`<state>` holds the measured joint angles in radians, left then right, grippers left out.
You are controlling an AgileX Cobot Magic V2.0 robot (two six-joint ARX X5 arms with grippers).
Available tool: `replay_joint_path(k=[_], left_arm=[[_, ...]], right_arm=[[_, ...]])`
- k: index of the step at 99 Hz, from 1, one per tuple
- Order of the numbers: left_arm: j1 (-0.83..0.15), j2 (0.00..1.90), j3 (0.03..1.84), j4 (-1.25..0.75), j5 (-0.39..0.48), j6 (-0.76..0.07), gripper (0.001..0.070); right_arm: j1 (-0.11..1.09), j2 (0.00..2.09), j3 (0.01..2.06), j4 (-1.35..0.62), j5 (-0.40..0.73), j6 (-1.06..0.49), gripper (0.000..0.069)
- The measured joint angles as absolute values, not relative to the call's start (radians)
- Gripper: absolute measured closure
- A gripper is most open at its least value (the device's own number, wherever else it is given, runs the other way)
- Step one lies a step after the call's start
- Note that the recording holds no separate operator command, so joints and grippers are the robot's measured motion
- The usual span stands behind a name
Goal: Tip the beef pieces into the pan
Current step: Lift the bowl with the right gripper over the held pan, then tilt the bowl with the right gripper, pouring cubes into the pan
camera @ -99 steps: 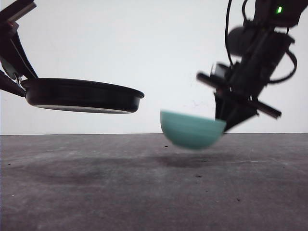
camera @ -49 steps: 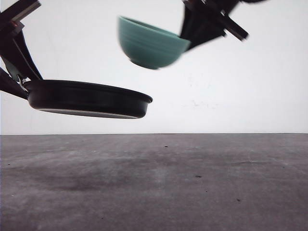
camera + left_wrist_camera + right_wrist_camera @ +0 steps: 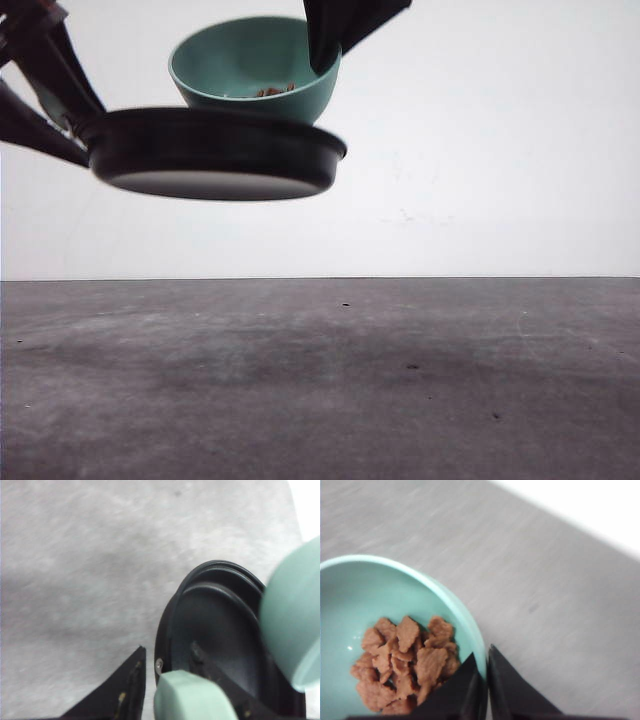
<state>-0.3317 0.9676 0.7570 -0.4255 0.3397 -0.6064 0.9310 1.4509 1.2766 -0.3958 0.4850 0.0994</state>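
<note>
Two end effectors aloft: right end effector point(image 3: 482, 687) pinched on teal bowl point(image 3: 255, 70) rim, beef pieces point(image 3: 407, 667) heaped inside; left end effector point(image 3: 165, 690) clamped on pan point(image 3: 215, 155) handle. Bowl at 12 o'clock above pan. Risk: tipping off-centre, spilling onto bench point(image 3: 400, 380).

Left gripper point(image 3: 187, 695) reaching in from the left edge of the front view, raised well above the table point(image 3: 320, 380), clamping the mint-green handle point(image 3: 192, 697) of the pan point(image 3: 215, 155) between dark fingers point(image 3: 117, 700). Right gripper point(image 3: 482, 680) descending from the top of the front view, pinching the rim of the teal bowl point(image 3: 250, 65), one finger inside, one outside. Holding both loads aloft, bowl just above pan.
</note>
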Motion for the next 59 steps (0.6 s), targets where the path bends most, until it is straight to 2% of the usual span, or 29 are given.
replay_joint_path(k=[23, 59], left_arm=[[-0.345, 0.968, 0.797, -0.429, 0.344, -0.614, 0.0582], [-0.345, 0.968, 0.844, -0.422, 0.343, -0.622, 0.0583]], right_arm=[[0.970, 1.457, 1.277, -0.272, 0.711, -0.069, 0.0680], [1.006, 1.466, 1.276, -0.002, 0.735, -0.411, 0.0680]])
